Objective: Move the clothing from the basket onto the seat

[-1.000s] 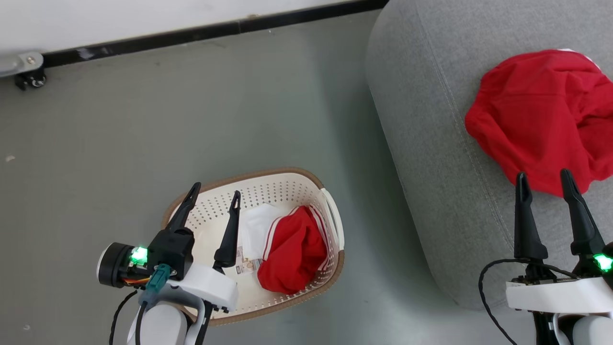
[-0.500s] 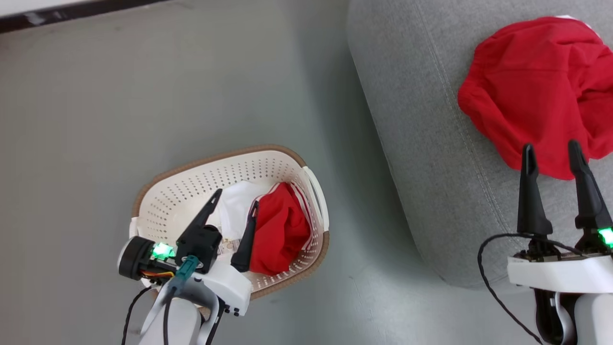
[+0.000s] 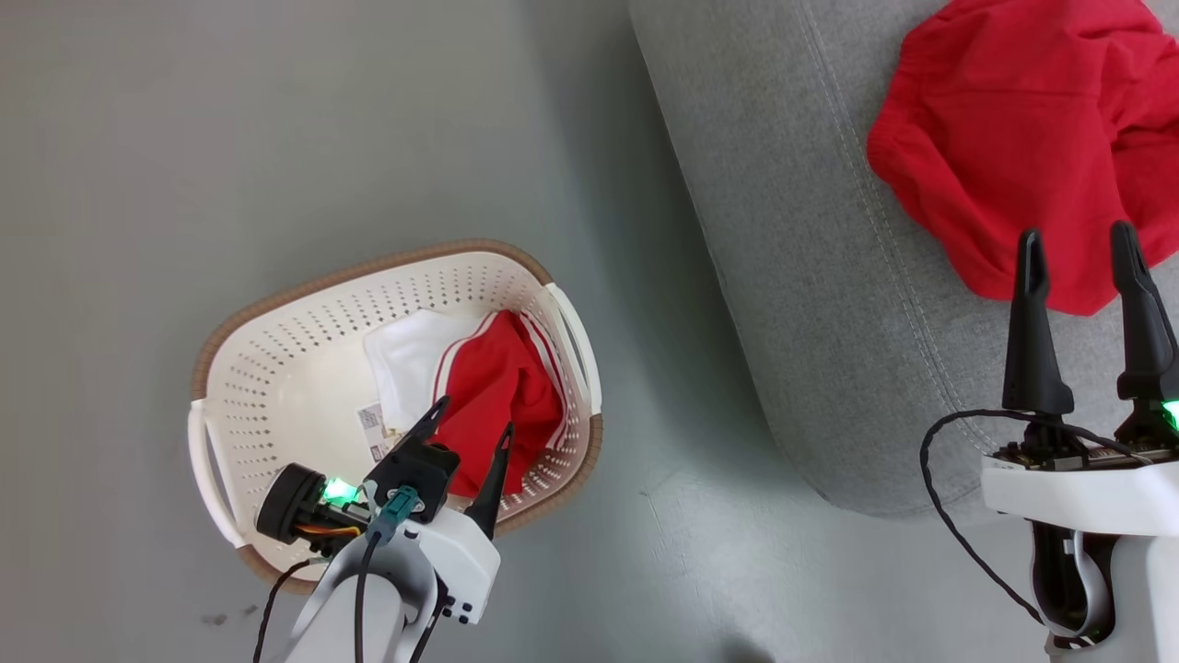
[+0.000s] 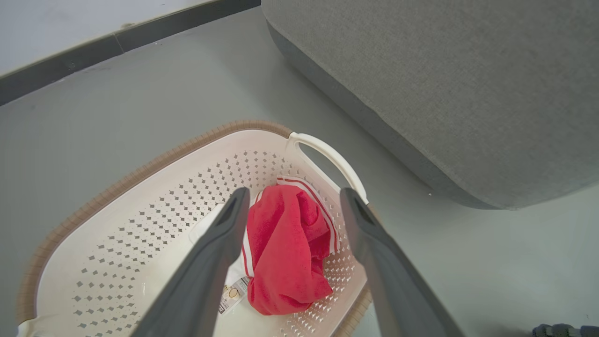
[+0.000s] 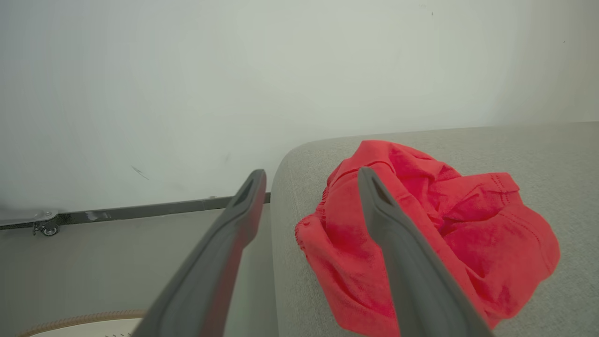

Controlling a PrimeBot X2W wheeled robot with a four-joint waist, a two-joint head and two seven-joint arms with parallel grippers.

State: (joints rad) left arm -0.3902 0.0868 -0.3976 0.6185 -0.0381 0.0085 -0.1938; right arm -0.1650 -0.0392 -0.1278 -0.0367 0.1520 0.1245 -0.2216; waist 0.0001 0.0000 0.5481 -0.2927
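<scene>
A cream basket [image 3: 276, 341] with a brown rim stands on the floor. Red clothing [image 3: 493, 387] with white stripes lies bunched at its right end, seen from above as the same clothing [image 4: 285, 248]. My left gripper [image 3: 474, 414] hangs open over that garment, fingers on either side of it in the left wrist view, apart from it. A second red piece of clothing [image 3: 1022, 138] lies crumpled on the grey seat [image 3: 783, 239]. Near its front edge, my right gripper [image 3: 1078, 244] stands open and empty, with that piece [image 5: 421, 224] behind its fingers.
Grey floor surrounds the basket [image 4: 93, 243]. The seat's rounded side [image 4: 421, 93] rises close to the basket's right handle [image 4: 327, 159]. A white wall with a black skirting strip [image 5: 140, 213] and a small castor [image 5: 47, 229] stand behind.
The head camera has tilted down, so the whole picture shifted upward. My left gripper has moved right across the basket, from its middle to above the red garment. The right gripper holds its place.
</scene>
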